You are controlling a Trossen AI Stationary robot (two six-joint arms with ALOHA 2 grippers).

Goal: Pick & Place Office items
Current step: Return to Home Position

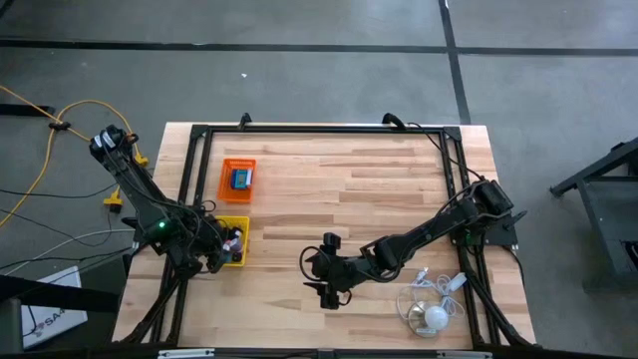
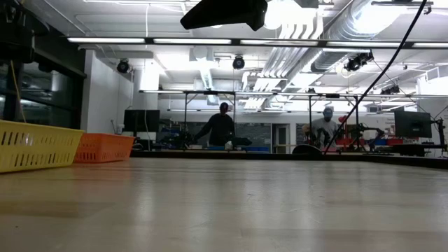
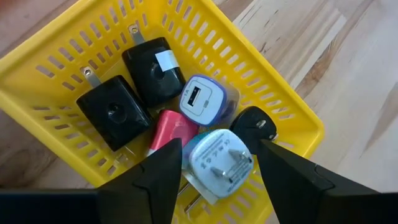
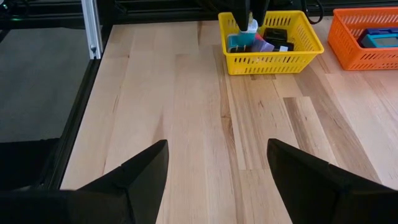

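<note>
the left gripper (image 3: 217, 149) has its two dark fingers (image 3: 163, 168) spread wide, and between them lies a white-and-blue adapter (image 3: 221, 163), prongs up, resting in the pile and, as far as i can judge, not pinched. around it in the yellow basket (image 3: 292, 118) sit two black adapters (image 3: 112, 115), a pink adapter (image 3: 171, 127), a purple adapter with a white face (image 3: 202, 99) and a small black piece (image 3: 255, 124), so the office items in view are all inside a basket. the basket stands at the table's (image 1: 349, 199) left edge, just beside the orange basket (image 1: 224, 184), which holds a blue item (image 1: 240, 179). the right gripper (image 4: 217, 146) hangs over bare wood near the table's middle, fingers wide with nothing between them, and the white cable bundle (image 1: 434, 299) lies near that arm's elbow. with the sorting looking done, what is left seems to be the retreat to rest. to do it well, the left arm should rise straight up before swinging away, fingers kept apart, so no fingertip hooks the upturned prongs or drags the basket wall. the right arm should fold back along its own line and stay above the cable bundle.
</note>
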